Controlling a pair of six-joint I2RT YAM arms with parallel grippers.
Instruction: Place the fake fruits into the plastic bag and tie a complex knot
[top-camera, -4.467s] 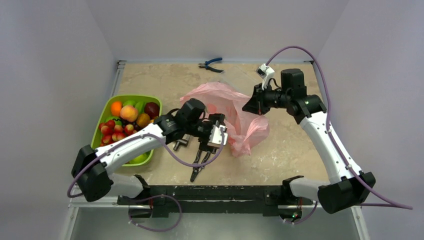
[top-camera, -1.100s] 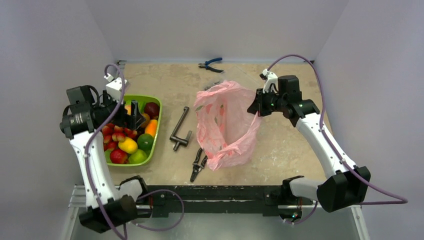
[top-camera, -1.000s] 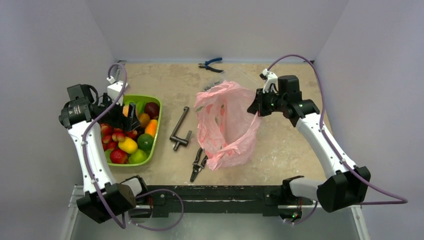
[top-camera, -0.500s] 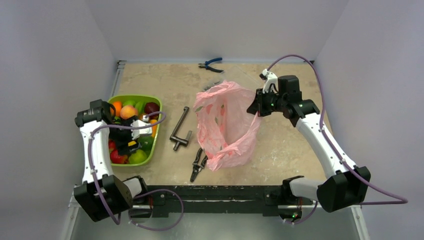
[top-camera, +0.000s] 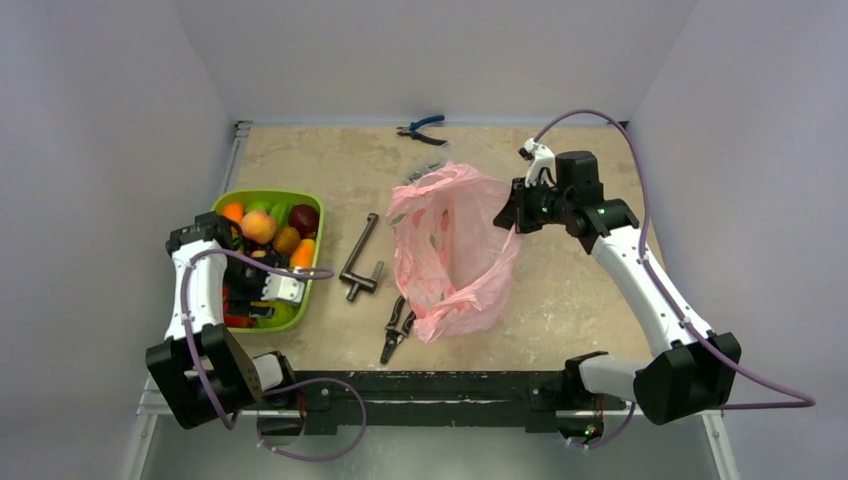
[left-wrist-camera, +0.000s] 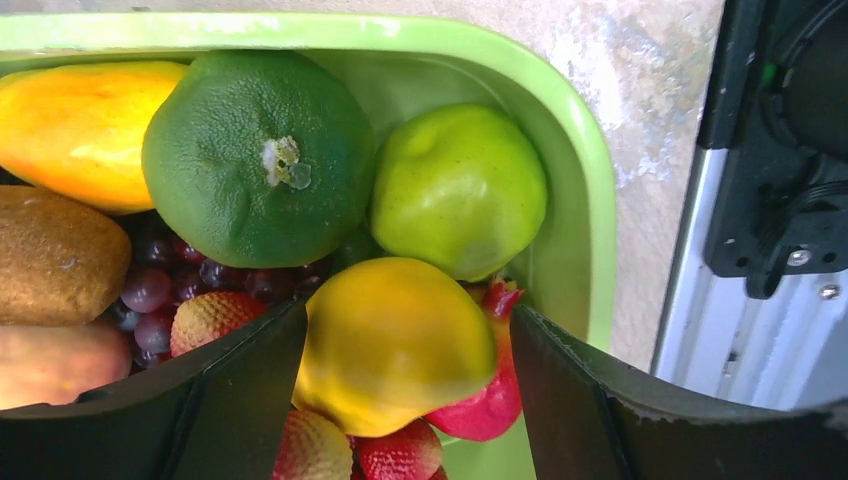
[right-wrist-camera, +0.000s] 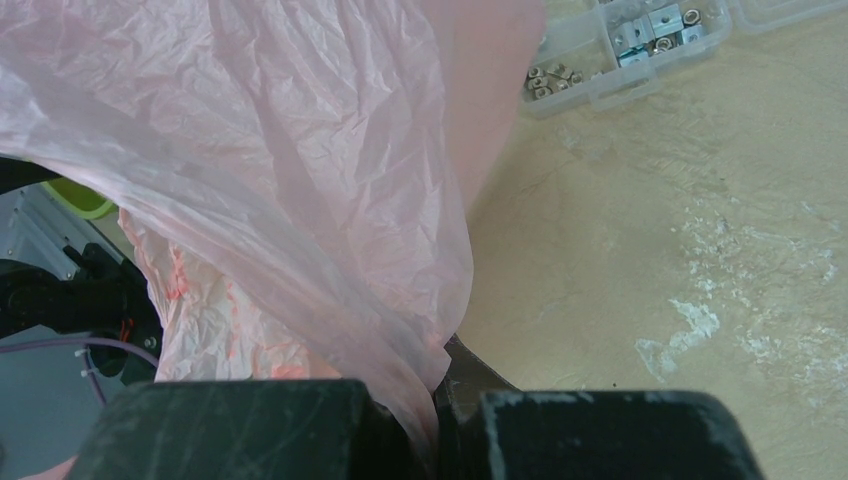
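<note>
Currently the two black fingers (left-wrist-camera: 240, 400) of the left gripper (left-wrist-camera: 405, 335) stand wide apart, one on each side of a glossy yellow plastic fruit (left-wrist-camera: 390, 340). One finger lies against the fruit's side. A red plastic fruit (left-wrist-camera: 482, 405) sits between the yellow fruit and the other finger, so nothing is clamped. Just beyond the yellow fruit lie a dark green round fruit (left-wrist-camera: 258, 155) and a light green apple-shaped fruit (left-wrist-camera: 458, 190), touching each other. A bunch of small purple grapes (left-wrist-camera: 150, 290), a brown oval fruit (left-wrist-camera: 55, 255) and an orange-yellow fruit (left-wrist-camera: 80, 125) lie beside them. All of these fake fruits rest in the lime-green oblong plastic tray (left-wrist-camera: 575, 170), which sits at the left side of the beige stone-patterned table top (top-camera: 580, 290); the left gripper is over the tray's near end. The black fingers (right-wrist-camera: 250, 430) of the right gripper (right-wrist-camera: 435, 415) are pressed together on a fold of the thin translucent pink plastic bag (right-wrist-camera: 280, 150). That grip holds the bag's far right rim raised, and the bag stands mouth-open at the middle of the table. Whether any fruit lies inside cannot be told. A clear plastic compartment box (right-wrist-camera: 620, 50) of small metal parts lies just beyond the bag. A dark metal T-handle wrench (top-camera: 358, 255) lies between tray and bag, black pliers (top-camera: 397, 328) lie near the bag's near left corner, and blue-handled pliers (top-camera: 420, 127) lie at the far edge.
</note>
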